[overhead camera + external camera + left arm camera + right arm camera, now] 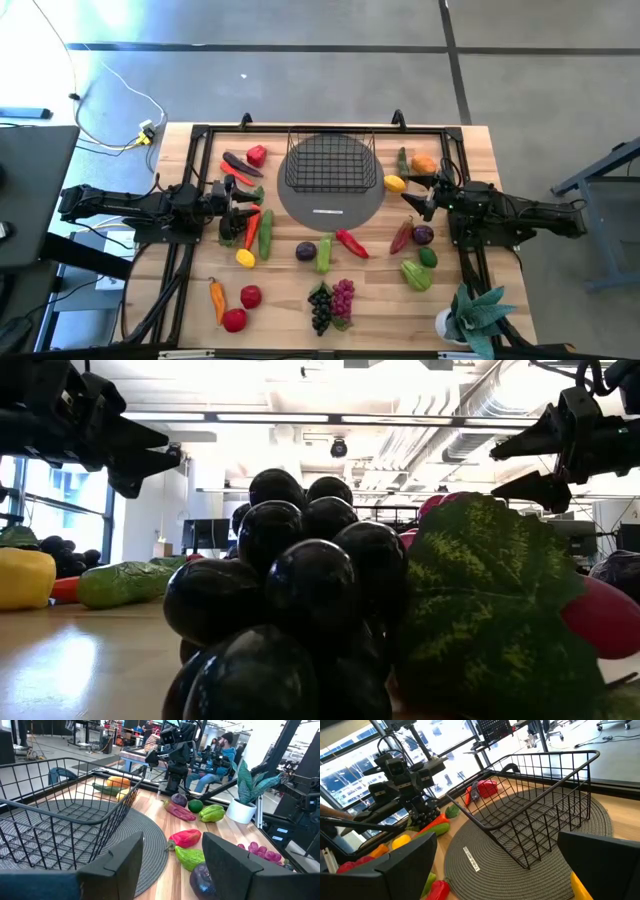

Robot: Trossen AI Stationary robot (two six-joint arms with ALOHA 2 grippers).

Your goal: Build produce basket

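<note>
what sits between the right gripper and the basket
In the high view, a yellow lemon lies between the right gripper and the basket, at the grey mat's edge.

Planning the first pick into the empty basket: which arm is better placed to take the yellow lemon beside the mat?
Probably the right. The lemon lies at the grey mat's right edge, just off the right gripper, whose fingers are open. The left gripper hovers across the basket, over peppers.
</note>
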